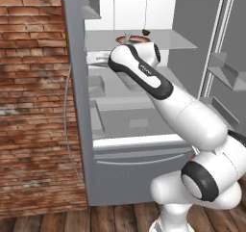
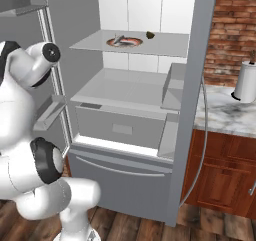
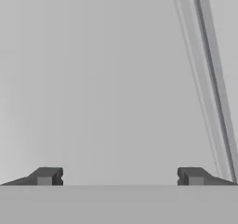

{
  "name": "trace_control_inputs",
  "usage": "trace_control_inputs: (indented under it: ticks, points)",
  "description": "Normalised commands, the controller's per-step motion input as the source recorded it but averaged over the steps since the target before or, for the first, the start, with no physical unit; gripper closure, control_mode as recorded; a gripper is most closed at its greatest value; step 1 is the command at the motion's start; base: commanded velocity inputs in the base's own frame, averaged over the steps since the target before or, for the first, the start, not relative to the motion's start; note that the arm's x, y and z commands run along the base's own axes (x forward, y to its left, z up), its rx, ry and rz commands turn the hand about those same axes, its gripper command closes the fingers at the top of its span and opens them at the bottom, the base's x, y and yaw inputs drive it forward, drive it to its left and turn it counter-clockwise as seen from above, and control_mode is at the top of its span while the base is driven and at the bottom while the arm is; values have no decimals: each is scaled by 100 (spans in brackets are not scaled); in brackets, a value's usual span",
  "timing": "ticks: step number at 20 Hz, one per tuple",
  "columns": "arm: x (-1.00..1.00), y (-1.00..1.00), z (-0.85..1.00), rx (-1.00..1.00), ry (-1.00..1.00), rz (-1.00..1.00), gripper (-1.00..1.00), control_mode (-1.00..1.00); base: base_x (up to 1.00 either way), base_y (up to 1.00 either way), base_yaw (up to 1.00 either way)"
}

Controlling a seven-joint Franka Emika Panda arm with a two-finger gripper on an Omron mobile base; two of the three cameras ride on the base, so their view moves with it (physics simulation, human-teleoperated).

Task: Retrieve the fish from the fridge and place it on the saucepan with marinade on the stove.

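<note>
one fish (image 2: 119, 40) lies on the dish (image 2: 125, 41) on the fridge (image 2: 186, 110) shelf, above the empty, wide-open end effector (image 3: 120, 176).

The white arm (image 1: 182, 115) reaches forward and up, its fingers (image 3: 45, 176) spread wide apart, holding nothing.

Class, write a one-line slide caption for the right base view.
Open fridge with the fish on a reddish-brown dish on its glass shelf, a small dark lump beside it.
</note>
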Motion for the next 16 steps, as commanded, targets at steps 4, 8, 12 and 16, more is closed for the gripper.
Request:
trace_control_inputs:
  ticks: [4, 8, 12, 16]
  points:
    - [36, 68, -54, 5, -5, 13, -100, -100, 0, 0, 0]
    - [9, 96, -44, 2, -7, 7, -100, -100, 0, 0, 0]
    - [0, 71, -5, 0, -2, 2, -100, -100, 0, 0, 0]
    - [-15, 1, 23, 0, -5, 0, -100, -100, 0, 0, 0]
